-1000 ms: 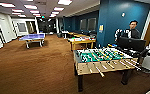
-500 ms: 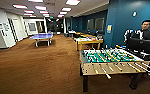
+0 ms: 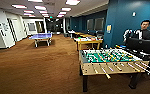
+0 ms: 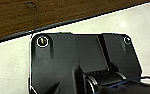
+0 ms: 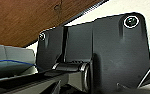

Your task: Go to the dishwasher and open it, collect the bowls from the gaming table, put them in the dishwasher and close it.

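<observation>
Yellow-sided and pale-topped, the gaming table (image 3: 88, 42) stood just beyond the far end of the foosball table (image 3: 108, 60). Small bright things lay on its top, too blurred for me to call them bowls. Past the foosball table's far left corner and well apart from it, a blue table-tennis table (image 3: 41, 37) sat on the brown carpet (image 3: 36, 70). To the foosball table's right, a person (image 3: 144, 29) stood behind a dark screen (image 3: 142, 45), close against that side. A small yellow sign (image 3: 108, 28) hung on the teal wall (image 3: 123, 17) beyond; I could read no writing on it.

In the left wrist view the arm's dark plate (image 4: 83, 60) hung over a pale surface edged by carpet. The right wrist's plate (image 5: 103, 50) showed the same, with a thin blue cable (image 5: 13, 62) beside it. I could not tell whether the left gripper or the right gripper was wide or narrow.
</observation>
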`<state>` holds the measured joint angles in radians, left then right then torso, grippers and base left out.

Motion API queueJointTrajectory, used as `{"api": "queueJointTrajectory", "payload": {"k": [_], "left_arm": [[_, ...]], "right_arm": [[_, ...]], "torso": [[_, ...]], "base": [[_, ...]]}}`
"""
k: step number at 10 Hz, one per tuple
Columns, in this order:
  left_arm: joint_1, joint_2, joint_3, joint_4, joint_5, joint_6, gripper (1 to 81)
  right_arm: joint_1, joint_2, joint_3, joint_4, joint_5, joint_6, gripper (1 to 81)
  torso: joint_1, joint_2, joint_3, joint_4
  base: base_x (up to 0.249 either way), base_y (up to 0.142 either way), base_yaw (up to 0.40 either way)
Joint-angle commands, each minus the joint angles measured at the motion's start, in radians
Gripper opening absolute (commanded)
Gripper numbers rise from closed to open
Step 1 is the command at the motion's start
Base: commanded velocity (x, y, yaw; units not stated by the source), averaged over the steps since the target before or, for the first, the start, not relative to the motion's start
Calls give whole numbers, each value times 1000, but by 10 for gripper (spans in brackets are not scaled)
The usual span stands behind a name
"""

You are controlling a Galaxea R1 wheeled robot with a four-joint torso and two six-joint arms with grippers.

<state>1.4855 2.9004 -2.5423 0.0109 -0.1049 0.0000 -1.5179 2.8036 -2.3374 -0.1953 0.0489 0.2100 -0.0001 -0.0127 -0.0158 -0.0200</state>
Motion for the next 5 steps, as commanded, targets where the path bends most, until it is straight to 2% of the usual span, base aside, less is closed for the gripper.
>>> {"api": "queueJointTrajectory", "payload": {"k": [1,5], "left_arm": [[-57,-6,2,-8,42,-2,811],[-57,8,-16,-9,39,-2,811]], "right_arm": [[50,-13,6,-9,-46,-1,811],[50,-2,-8,-9,-46,-1,811]], "torso": [[0,0,0,0],[0,0,0,0]], "base": [[0,0,0],[0,0,0]]}}
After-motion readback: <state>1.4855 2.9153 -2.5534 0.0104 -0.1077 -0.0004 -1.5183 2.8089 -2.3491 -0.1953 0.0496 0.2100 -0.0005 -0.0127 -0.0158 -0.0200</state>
